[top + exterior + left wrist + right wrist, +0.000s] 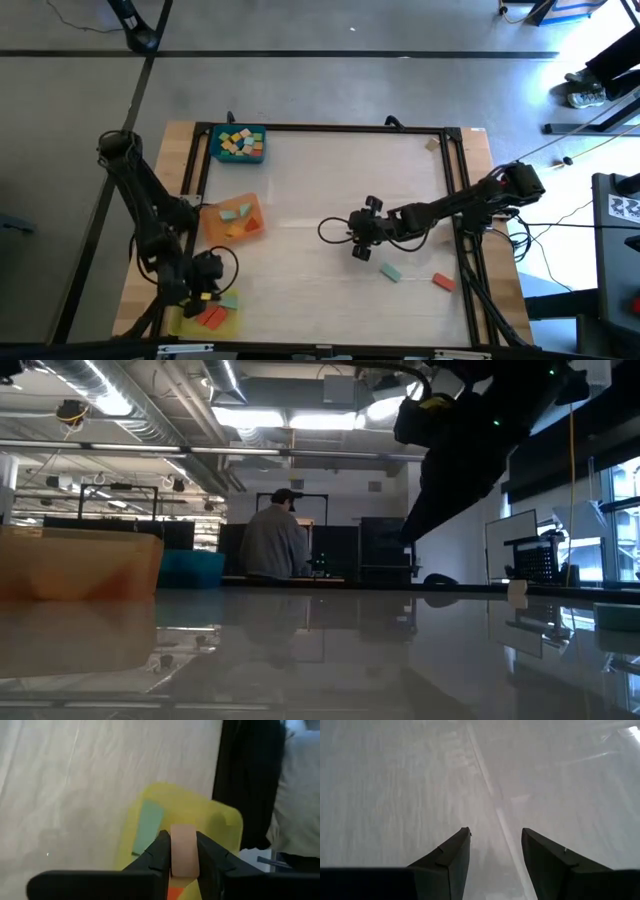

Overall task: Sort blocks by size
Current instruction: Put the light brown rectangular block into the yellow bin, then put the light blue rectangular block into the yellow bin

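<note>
My left gripper [208, 288] hangs over the yellow tray [190, 322] at the table's near left corner, shut on a pale pink block [183, 851]. A green block [148, 826] and red-orange blocks [213, 317] lie flat in that tray. Several small blocks lie in the blue tray [216, 152] at the far left, and more in the orange tray [214, 226] between the two. A green block [390, 271] and a red one [443, 282] lie flat on the table near my right gripper [360, 250]. It stands open above bare table [495, 837]. My left gripper pinches the pink block by two opposite sides [173, 855] between its two fingers. The block's free end reaches a little past the fingertips. The fingers slant down from above, and the block hangs clear above the yellow tray [200, 812].
A beige piece [432, 145] lies by the table's far right corner. A dark frame [340, 128] runs along the far edge and both sides. The middle of the table is bare. A person [274, 542] sits in the room beyond the table.
</note>
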You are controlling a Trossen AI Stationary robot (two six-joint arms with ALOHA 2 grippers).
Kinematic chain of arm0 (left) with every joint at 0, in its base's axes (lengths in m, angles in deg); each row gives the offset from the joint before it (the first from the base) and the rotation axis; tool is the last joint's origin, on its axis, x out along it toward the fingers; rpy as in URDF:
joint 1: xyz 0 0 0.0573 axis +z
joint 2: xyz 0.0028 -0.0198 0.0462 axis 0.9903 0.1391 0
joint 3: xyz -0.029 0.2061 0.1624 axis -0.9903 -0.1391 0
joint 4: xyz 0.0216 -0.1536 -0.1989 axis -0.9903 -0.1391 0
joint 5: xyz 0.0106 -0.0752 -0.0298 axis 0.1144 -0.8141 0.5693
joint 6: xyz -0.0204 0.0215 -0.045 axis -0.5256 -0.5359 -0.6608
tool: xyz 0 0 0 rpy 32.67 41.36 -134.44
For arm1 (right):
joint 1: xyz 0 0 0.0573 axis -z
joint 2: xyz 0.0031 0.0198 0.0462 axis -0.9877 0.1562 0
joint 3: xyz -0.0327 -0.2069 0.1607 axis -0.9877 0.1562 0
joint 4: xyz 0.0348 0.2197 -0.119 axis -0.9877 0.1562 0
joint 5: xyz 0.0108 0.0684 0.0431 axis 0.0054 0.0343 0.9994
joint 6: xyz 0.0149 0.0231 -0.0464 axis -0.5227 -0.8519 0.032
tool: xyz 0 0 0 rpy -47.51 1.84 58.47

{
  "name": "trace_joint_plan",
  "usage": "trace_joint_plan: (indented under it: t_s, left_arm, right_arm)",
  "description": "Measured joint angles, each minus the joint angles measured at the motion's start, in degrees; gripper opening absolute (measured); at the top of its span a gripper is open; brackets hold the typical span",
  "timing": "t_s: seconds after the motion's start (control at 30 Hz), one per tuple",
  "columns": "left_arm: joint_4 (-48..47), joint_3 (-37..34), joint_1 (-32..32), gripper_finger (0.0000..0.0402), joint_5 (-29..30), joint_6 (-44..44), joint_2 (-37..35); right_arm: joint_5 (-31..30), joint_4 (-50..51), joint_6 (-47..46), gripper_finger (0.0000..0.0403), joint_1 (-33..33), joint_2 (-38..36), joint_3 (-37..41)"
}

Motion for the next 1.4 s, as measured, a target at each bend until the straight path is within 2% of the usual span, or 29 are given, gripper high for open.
trace_joint_plan:
  t_s: [0.23, 0.5, 0.67, 0.8, 0.97, 1.1, 1.2, 1.4]
  left_arm:
    - [-0.6, 0.0, -0.6, 0.0108, 0.0, -0.8, 2.1]
    - [-2.4, 0.0, 1.4, 0.0171, -1.6, -0.2, -3.5]
    - [-0.3, 0.0, 6.2, 0.0177, 6.9, 13.4, -8.0]
    - [1.1, 0.0, 11.5, 0.0175, 12.2, 26.0, -9.1]
    - [3.0, 0.0, 17.5, 0.0177, 14.7, 40.6, -8.8]
    - [6.2, 0.0, 20.6, 0.0175, 18.6, 48.3, -8.8]
    - [7.9, 0.0, 22.0, 0.0176, 19.8, 52.6, -8.8]
    - [9.4, 0.0, 23.3, 0.0177, 19.8, 55.2, -8.8]
  right_arm:
    - [1.1, -0.4, -0.1, 0.0177, 0.6, 0.0, 0.0]
    - [2.2, -0.4, -0.2, 0.0177, 0.6, 0.0, 0.0]
    - [10.0, 2.6, -3.2, 0.0177, 0.6, -0.8, -0.1]
    - [19.3, 9.5, -13.2, 0.0177, 0.0, -1.2, -0.1]
    - [27.5, 18.8, -24.0, 0.0177, -2.9, -1.2, -0.1]
    - [34.9, 24.3, -32.6, 0.0177, -5.6, -1.2, -0.1]
    - [35.9, 24.5, -37.5, 0.0177, -8.3, -1.2, -0.1]
    - [29.9, 22.9, -43.1, 0.0177, -14.3, -1.0, -0.1]
